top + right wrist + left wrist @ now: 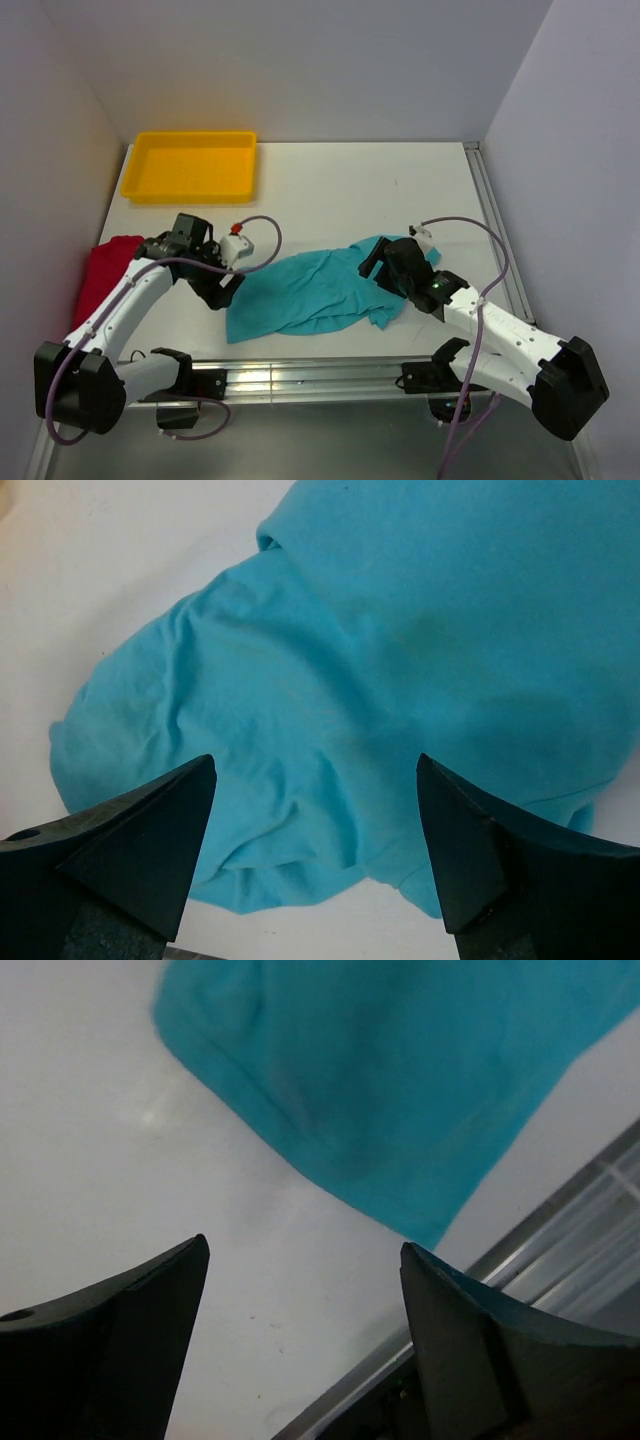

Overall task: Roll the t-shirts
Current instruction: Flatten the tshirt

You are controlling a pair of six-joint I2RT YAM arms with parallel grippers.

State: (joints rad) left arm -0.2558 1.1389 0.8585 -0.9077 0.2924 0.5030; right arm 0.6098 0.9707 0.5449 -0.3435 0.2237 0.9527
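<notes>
The teal t-shirt (315, 290) lies spread and rumpled on the white table near the front middle. The red t-shirt (105, 270) lies bunched at the left wall, partly under my left arm. My left gripper (222, 290) is open and empty, just off the teal shirt's left edge; its wrist view shows the teal shirt's corner (400, 1090) ahead over bare table. My right gripper (378, 262) is open and empty over the teal shirt's right part; its wrist view shows the shirt's wrinkled cloth (380, 660) filling the space between the fingers.
A yellow tray (192, 166) stands at the back left. An aluminium rail (300, 375) runs along the table's front edge, and another rail (495, 225) along the right edge. Grey walls close in the left, back and right.
</notes>
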